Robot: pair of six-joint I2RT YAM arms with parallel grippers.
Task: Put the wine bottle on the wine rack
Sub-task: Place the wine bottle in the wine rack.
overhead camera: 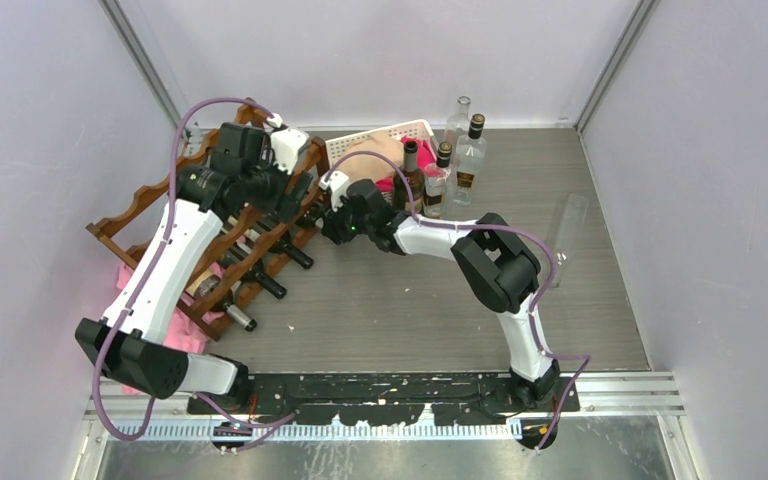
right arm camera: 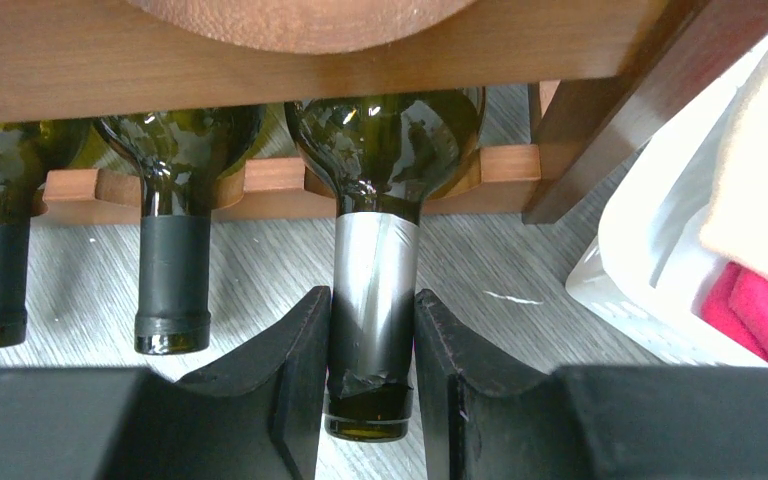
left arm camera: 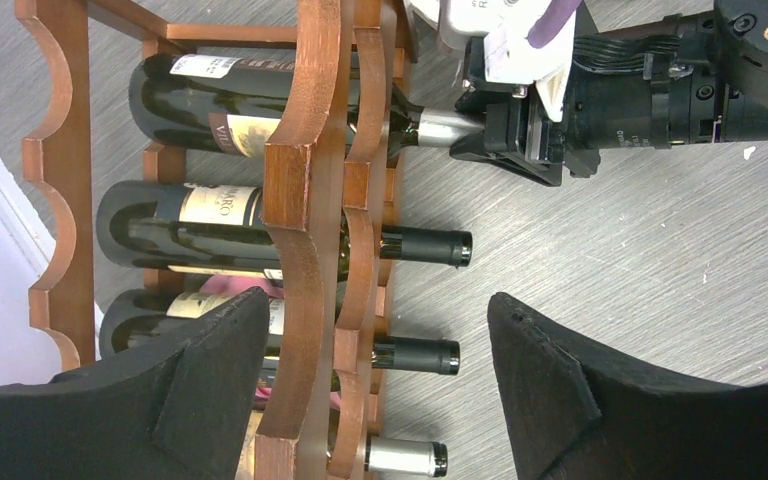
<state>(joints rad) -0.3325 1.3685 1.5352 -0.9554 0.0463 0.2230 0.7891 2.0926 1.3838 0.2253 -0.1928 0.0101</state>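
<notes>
- Wine bottle, dark green glass with a silver foil neck (right arm camera: 375, 250), lies in the end slot of the reddish-brown wooden wine rack with wavy rails (left arm camera: 305, 200), its neck out over the grey tabletop (left arm camera: 610, 250).
- My right pincer (right arm camera: 372, 335) is clamped on that foil neck.
- My left pincer (left arm camera: 378, 320) gapes wide over the rack, holding nothing.
</notes>
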